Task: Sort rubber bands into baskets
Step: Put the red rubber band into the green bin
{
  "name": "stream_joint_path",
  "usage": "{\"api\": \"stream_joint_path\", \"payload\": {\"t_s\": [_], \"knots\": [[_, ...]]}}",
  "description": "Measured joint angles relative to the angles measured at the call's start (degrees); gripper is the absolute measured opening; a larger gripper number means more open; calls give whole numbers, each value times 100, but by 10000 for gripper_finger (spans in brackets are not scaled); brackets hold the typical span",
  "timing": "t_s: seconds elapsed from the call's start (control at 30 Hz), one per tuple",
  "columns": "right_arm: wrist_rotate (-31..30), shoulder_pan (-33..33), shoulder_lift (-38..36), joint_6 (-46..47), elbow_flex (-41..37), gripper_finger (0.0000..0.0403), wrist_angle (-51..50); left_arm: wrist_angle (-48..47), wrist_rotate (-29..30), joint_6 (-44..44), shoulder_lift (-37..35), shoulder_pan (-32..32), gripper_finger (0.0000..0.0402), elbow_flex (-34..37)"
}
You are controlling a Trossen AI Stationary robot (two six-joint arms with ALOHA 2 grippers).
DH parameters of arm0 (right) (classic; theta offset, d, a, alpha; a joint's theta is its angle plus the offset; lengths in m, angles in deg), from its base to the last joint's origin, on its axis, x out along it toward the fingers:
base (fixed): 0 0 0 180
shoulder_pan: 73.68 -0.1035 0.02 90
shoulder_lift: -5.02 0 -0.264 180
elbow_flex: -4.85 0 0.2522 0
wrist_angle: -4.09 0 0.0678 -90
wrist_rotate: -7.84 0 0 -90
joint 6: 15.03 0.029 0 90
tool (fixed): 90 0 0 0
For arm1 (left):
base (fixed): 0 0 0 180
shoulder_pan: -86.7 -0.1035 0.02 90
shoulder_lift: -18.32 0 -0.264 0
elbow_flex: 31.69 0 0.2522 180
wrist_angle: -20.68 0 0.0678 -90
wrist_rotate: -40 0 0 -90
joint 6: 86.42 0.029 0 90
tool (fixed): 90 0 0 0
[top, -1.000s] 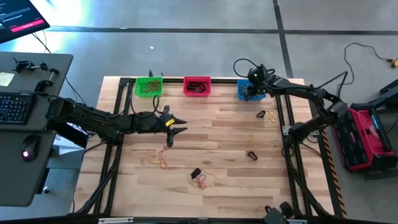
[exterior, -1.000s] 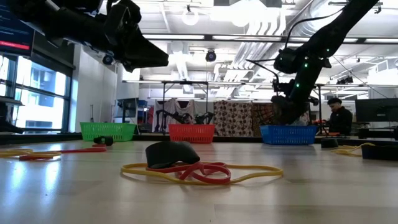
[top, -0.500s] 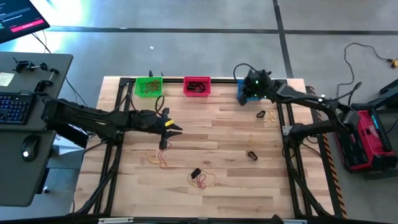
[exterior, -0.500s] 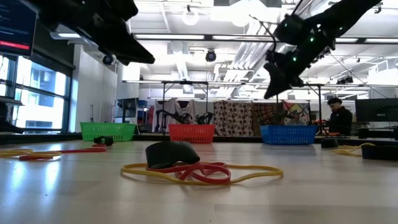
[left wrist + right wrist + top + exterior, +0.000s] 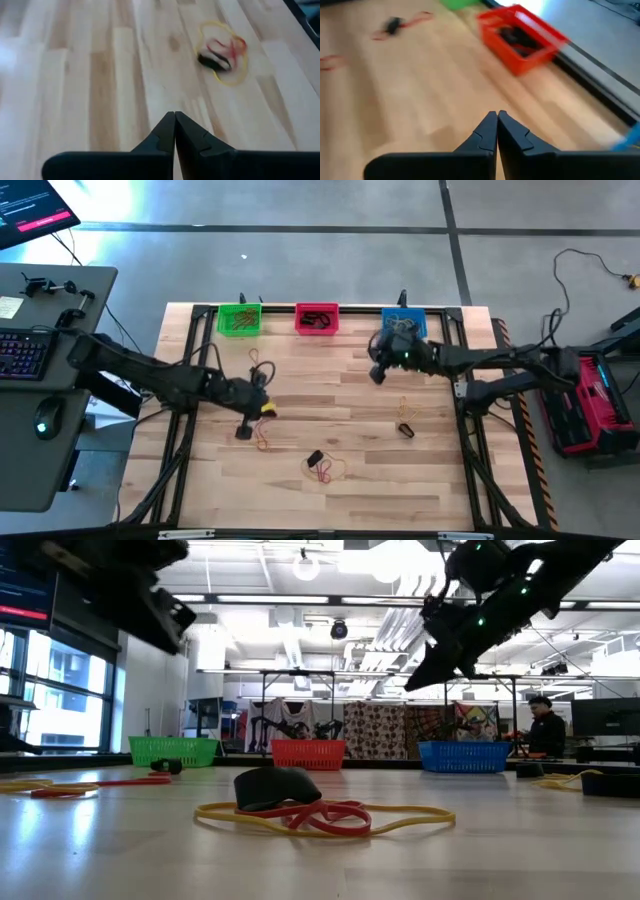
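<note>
Holding both grippers, left (image 5: 175,131) and right (image 5: 497,131), pinched together on nothing above the table's (image 5: 350,490) middle, I see loose rubber bands (image 5: 322,468) near its front edge, far from the baskets (image 5: 317,318) along its back edge.

Table (image 5: 360,480): light wood boards, with a black frame.
Keyboard (image 5: 22,352): on the grey desk (image 5: 30,470) beside the table.
Red box (image 5: 590,400): on the floor.
Person (image 5: 545,728): far back in the room.

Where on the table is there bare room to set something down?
Free: the near left corner, and the middle strip between the red basket and the band pile. Crowded: around the left pincer and the right side's loose bands.
</note>
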Motion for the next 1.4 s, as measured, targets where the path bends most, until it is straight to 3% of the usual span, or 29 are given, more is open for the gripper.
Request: {"api": "stream_joint_path", "payload": {"t_s": [0.27,0.4,0.57,0.73,0.83,1.17,1.4], "knots": [[-414,-1334,-1,298,-8,0,385,-642,26,-353,-2,1019,1,1],[-976,-1828,-2,431,-8,0,402,-969,60,-859,-2,1444,1,1],[-1371,-2190,-1,567,-8,0,402,-1431,587,-1929,-2,1732,5,1],[-1451,-2324,-2,568,-8,0,402,-1862,1009,-3842,71,1563,35,56],[-1455,-2322,-2,566,-8,0,402,-1702,868,-4613,190,1355,55,192],[-1462,-2317,0,551,-8,0,400,-1132,948,-4350,934,953,115,227],[-1460,-2317,2,549,-8,0,402,-1090,802,-4509,1612,462,125,227]]}}
